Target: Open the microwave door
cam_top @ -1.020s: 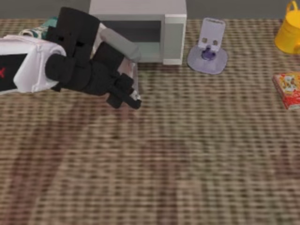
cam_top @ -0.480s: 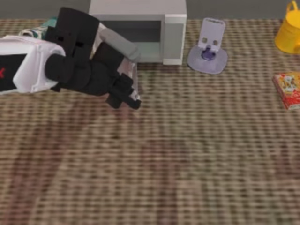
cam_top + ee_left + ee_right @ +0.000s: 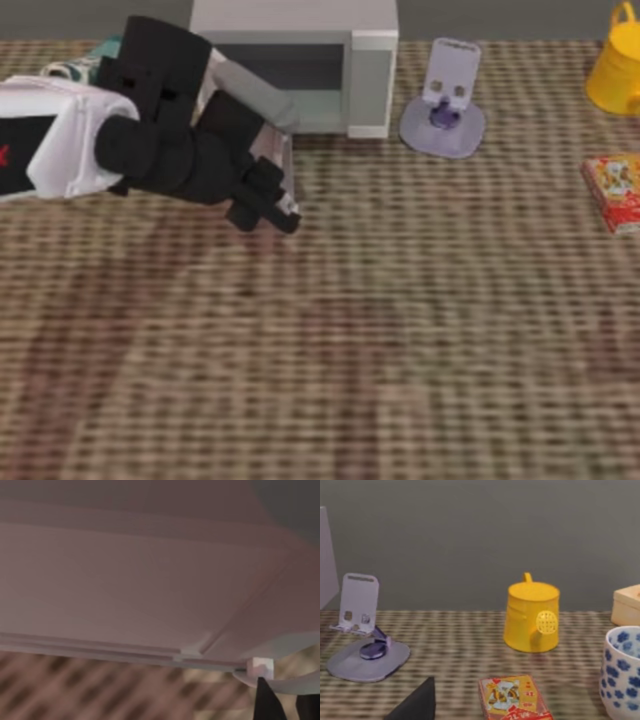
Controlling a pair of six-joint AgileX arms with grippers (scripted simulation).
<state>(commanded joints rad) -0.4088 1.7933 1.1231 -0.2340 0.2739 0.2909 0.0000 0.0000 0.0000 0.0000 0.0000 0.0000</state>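
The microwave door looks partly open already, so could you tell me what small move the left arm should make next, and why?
Probably keep drawing the door a little further outward along its arc. In the top view it stands swung out from the microwave, cavity exposed, with the left end effector at its outer edge. The right arm is out of the top view.

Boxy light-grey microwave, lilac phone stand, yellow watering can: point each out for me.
Boxy light-grey microwave [image 3: 372, 80], top view, on its narrow control strip.
Lilac phone stand [image 3: 450, 72], top view, on its upright back plate.
Yellow watering can [image 3: 527, 614], right wrist view, on its round body.
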